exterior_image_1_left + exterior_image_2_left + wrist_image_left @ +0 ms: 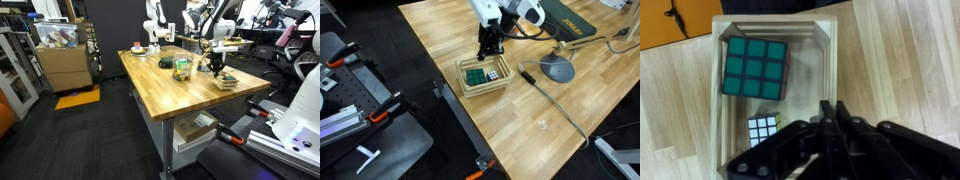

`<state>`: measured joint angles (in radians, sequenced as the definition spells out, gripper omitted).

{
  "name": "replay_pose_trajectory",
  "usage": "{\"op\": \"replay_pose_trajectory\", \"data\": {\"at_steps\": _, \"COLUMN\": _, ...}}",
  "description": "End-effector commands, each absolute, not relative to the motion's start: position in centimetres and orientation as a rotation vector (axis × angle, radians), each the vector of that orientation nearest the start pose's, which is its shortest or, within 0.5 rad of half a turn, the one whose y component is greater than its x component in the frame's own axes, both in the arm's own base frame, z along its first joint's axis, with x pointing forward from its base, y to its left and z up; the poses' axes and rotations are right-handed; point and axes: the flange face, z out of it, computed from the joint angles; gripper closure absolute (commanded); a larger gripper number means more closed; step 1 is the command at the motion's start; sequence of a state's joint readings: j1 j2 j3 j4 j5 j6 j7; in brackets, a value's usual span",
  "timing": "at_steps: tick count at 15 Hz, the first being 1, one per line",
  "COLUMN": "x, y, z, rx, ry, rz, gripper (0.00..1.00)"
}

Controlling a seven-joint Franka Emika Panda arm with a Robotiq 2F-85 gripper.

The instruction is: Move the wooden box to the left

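The wooden box point(488, 90) is a low light-wood tray near the table's edge; it also shows in an exterior view point(226, 81). In the wrist view its wall point(775, 22) frames a large green-faced puzzle cube point(755, 68) and a small puzzle cube point(763, 130). My gripper point(830, 108) reaches down onto the box's right wall, with its fingers pressed together on that wall. It shows in both exterior views point(490, 50) point(215, 68), standing upright over the box's far side.
A clear green-and-yellow container point(182, 68) stands on the wooden table point(150, 85) beside the box. A grey round base point(558, 69) with a black cable point(555, 100) lies near the box. A green mat point(570, 20) lies further back. Cardboard boxes point(62, 65) stand off the table.
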<state>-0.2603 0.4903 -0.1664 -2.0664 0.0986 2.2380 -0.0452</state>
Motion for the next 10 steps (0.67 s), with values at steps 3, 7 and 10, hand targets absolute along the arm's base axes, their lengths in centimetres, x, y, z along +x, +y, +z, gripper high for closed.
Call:
{"op": "replay_pose_trajectory", "data": {"at_steps": 3, "x": 51.3, "y": -20.5, "z": 17.2, "rx": -2.991, "ry": 0.583, "rz": 0.455, "gripper": 0.98}}
{"op": "replay_pose_trajectory", "data": {"at_steps": 7, "x": 52.1, "y": -17.8, "z": 17.3, "rx": -3.015, "ry": 0.475, "rz": 0.456, "gripper": 0.98}}
{"op": "replay_pose_trajectory", "data": {"at_steps": 10, "x": 52.6, "y": -15.7, "z": 17.4, "rx": -3.045, "ry": 0.338, "rz": 0.471, "gripper": 0.98}}
